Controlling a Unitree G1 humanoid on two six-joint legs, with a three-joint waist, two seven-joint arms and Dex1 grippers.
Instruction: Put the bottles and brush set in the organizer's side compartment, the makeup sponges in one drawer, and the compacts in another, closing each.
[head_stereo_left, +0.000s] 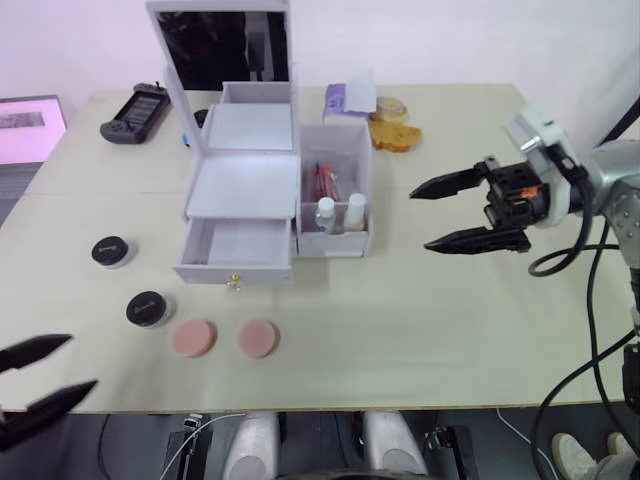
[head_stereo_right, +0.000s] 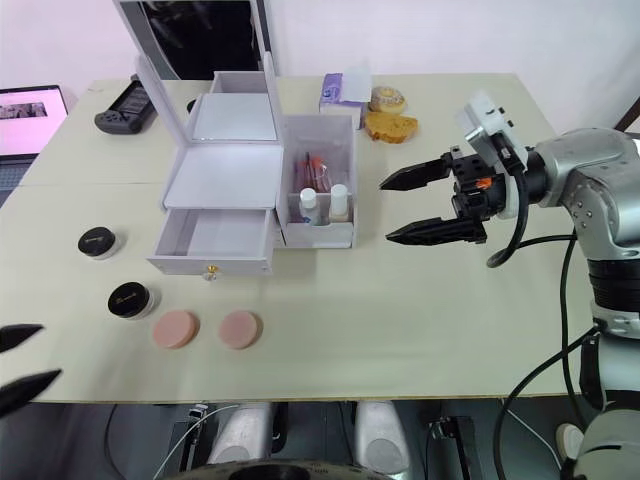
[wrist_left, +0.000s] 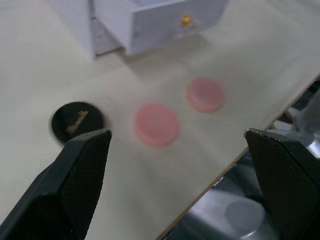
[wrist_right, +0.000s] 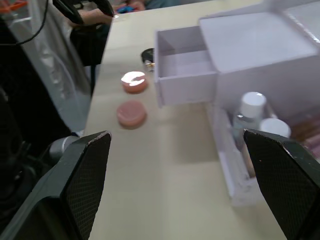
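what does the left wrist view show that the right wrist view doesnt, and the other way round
The left wrist view adds the gold mark on a compact's black lid. The right wrist view adds the two white-capped bottles standing in the side compartment, and the drawer's bare inside. Both take in the pulled-out drawer and the two makeup sponges lying on the table in front of it.

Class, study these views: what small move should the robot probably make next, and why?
Probably lower the left gripper onto the nearer makeup sponge. Bottles and brush set already stand in the side compartment, a drawer is open and empty, and both sponges lie on the table.
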